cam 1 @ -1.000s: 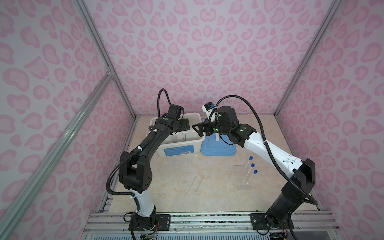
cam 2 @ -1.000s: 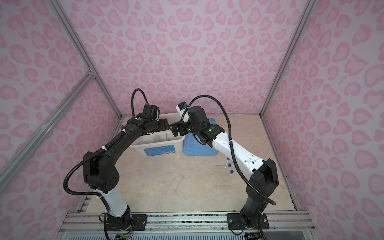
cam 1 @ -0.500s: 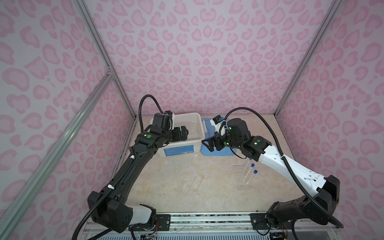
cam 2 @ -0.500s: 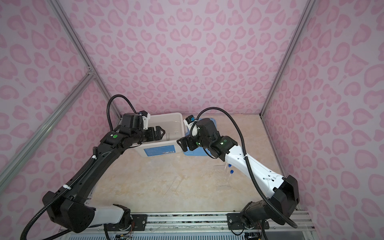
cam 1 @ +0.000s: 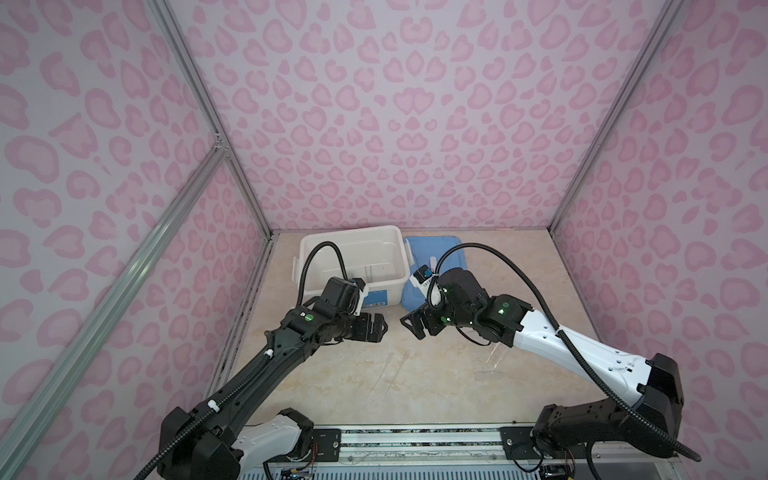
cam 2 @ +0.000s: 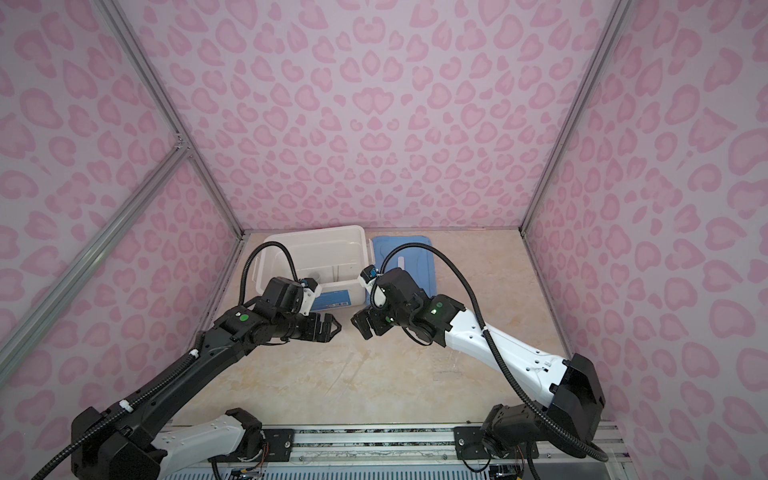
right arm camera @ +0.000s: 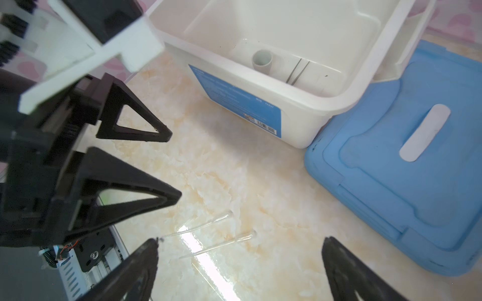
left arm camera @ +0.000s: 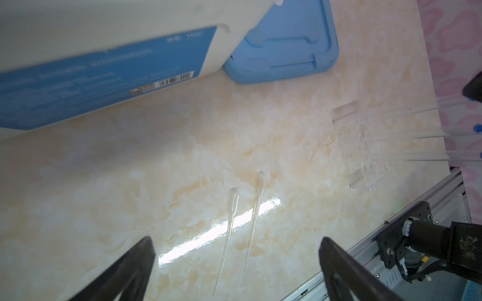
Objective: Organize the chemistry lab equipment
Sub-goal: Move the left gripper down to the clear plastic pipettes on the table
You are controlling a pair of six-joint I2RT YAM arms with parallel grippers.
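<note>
Nearest your side, the dropper (left arm camera: 230, 224) and the rod (left arm camera: 255, 221) lie flat on the table (cam 1: 374, 395). They are side by side, roughly parallel and not touching. On the right arm's side you have the rack (left arm camera: 357, 153) standing on the table with tubes (left arm camera: 417, 136) in it. Two blue caps show in the left wrist view, and you cannot tell about a third from there.

Further in, both arms hang over the table's middle with their tips facing each other, close but apart. Your left gripper (cam 1: 381, 328) is spread wide and empty. Your right gripper (cam 1: 409, 328) is likewise spread wide, with nothing between its jaws. Neither touches the dropper, rod or rack.

At the back, the white bin (cam 1: 353, 239) sits open. The tweezers (right arm camera: 297, 70) lie on its floor, and just beside them is one dish (right arm camera: 262, 61), standing upright. You cannot see a second dish. The blue lid (cam 1: 449, 253) lies flat on the table against the bin's right wall.
</note>
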